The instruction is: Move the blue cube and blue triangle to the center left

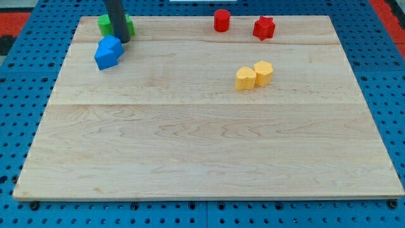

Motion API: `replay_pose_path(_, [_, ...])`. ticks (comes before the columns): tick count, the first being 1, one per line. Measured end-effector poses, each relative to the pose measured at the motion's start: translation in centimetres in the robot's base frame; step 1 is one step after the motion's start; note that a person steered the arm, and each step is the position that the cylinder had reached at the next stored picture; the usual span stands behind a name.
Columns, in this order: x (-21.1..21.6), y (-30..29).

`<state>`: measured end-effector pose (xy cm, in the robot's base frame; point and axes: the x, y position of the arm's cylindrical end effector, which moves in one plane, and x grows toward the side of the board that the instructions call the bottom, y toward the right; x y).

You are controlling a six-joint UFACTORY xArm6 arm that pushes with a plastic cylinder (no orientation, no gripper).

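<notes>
The blue cube (112, 46) and the blue triangle (103, 59) lie pressed together near the view's top left of the wooden board (202, 152). The cube is the upper right one, the triangle the lower left one. My tip (121, 40) stands just above and right of the blue cube, touching or nearly touching it. The rod partly hides the green blocks behind it.
Two green blocks (105, 25) sit at the top left corner, behind the rod. A red cylinder (221, 20) and a red star-like block (264, 28) sit at the top. Two yellow blocks (246, 78) (264, 72) lie together right of centre.
</notes>
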<state>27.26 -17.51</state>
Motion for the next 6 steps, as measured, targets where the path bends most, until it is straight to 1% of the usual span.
replay_pose_path(1, [1.1, -0.2])
replay_pose_path(3, [1.6, -0.8])
replay_pose_path(5, [2.2, -5.9])
replay_pose_path(6, [5.3, -5.8])
